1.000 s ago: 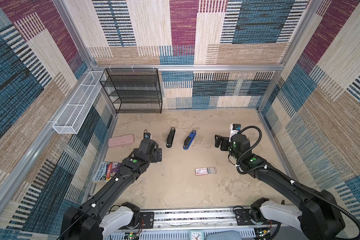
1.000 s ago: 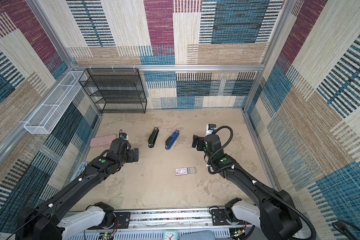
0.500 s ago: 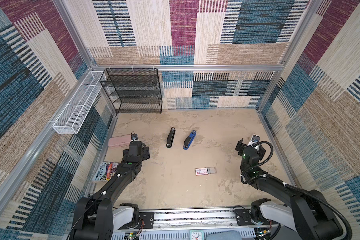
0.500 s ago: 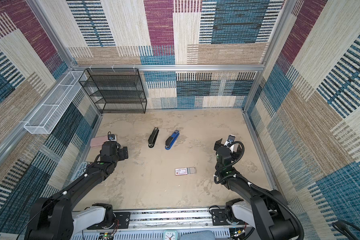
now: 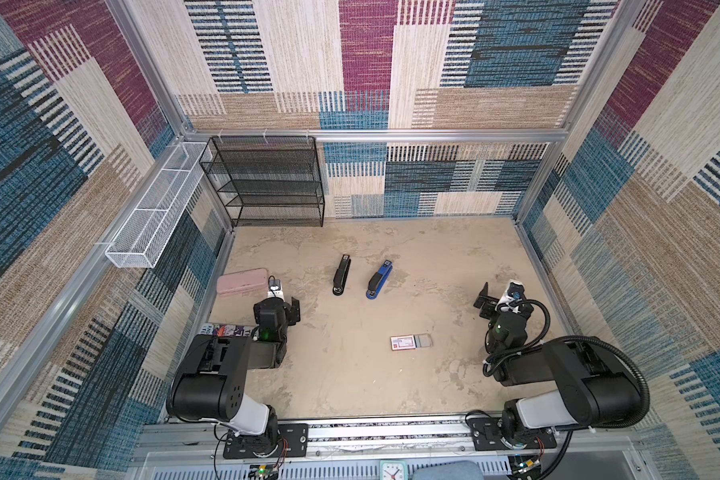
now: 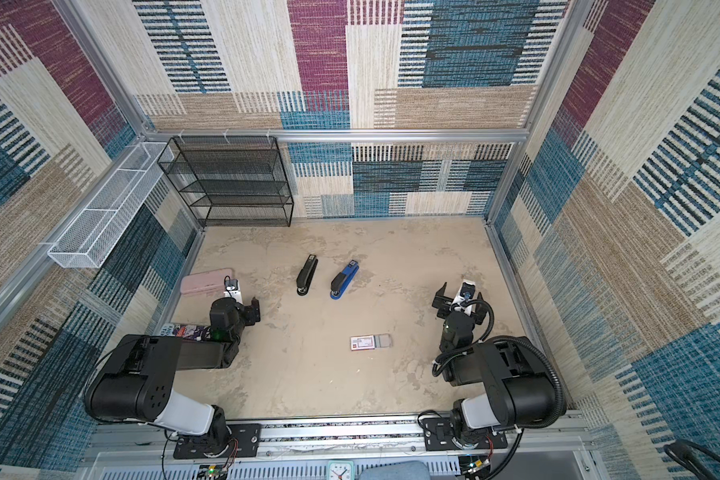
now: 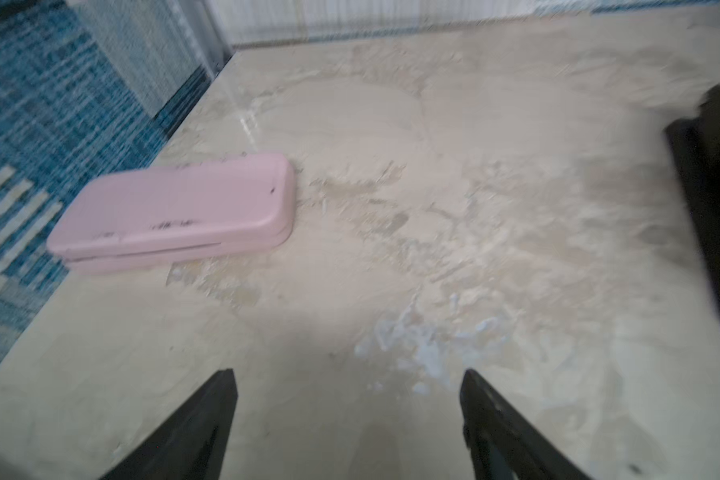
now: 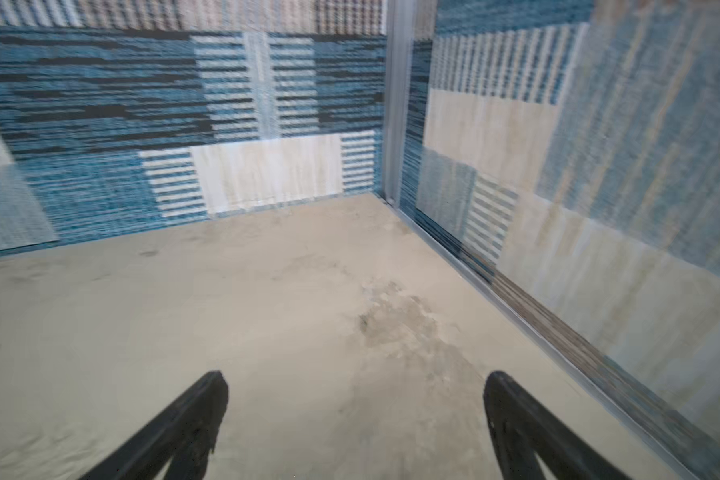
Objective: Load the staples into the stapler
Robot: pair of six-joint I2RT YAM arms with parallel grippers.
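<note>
- Left gripper (image 7: 348, 376): jaws apart, empty, near the pink case (image 7: 175, 212).
- Right gripper (image 8: 356, 378): jaws apart, empty.
- Staples box (image 5: 404, 342) lies well apart from black stapler (image 5: 341, 275), blue stapler (image 5: 380, 279).

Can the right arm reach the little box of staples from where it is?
Probably yes. The right claw is open and empty. Only bare table lies between it and the box of staples, and nothing covers the box.

staples (image 5: 411, 342) lying flat, black stapler (image 5: 341, 275), blue stapler (image 5: 379, 279)
</note>
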